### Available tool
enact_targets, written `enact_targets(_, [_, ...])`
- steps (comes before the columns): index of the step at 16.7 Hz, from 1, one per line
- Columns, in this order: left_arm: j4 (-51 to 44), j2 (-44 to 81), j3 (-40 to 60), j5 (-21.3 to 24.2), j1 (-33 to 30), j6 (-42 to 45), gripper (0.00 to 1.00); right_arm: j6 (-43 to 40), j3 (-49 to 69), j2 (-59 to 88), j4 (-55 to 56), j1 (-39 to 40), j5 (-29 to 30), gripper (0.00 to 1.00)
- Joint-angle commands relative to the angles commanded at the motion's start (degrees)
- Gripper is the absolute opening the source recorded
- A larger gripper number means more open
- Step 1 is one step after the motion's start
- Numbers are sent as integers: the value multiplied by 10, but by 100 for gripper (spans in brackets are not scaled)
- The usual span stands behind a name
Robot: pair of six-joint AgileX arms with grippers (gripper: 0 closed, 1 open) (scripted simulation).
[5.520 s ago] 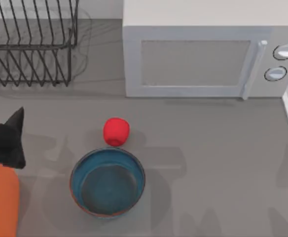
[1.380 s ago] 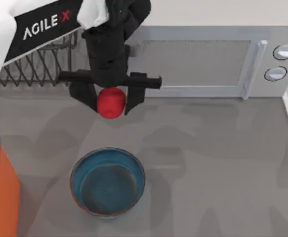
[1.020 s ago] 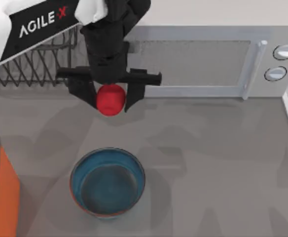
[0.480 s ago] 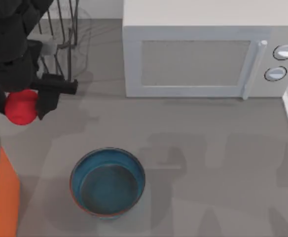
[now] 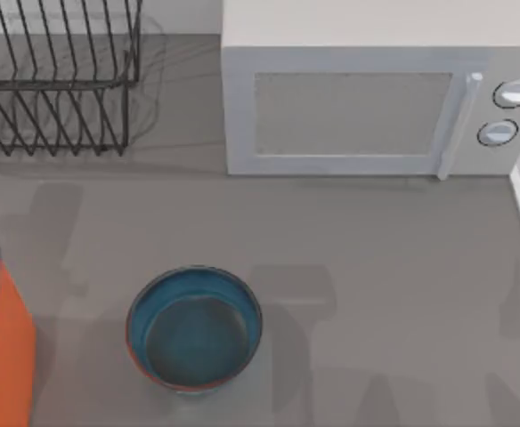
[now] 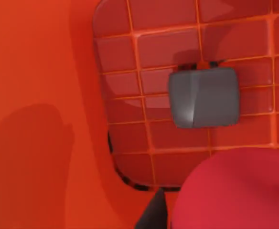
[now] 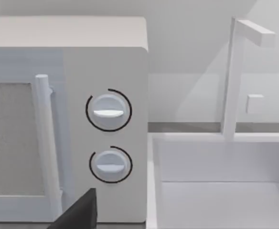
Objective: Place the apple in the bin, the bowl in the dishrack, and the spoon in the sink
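Orange bin (image 6: pixel 39 95) interior, apple (image 6: pixel 235 191) w/ left tool

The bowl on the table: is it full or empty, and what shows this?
Empty. From above, the bowl shows only its bare blue inside and greyish bottom.

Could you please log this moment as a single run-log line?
left gripper: over bin interior, apple at jaws | bowl: on table | dishrack: holds nothing | right arm: parked by microwave
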Motion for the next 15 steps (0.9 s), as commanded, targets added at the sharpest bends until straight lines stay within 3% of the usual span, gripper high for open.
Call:
enact_targets(7, [11, -7, -14, 0, 6, 7, 0, 0, 0, 0, 0, 0, 0, 100])
enact_targets(15, [168, 5, -152, -1, 49, 49, 0, 0, 0, 0, 0, 0, 0, 100])
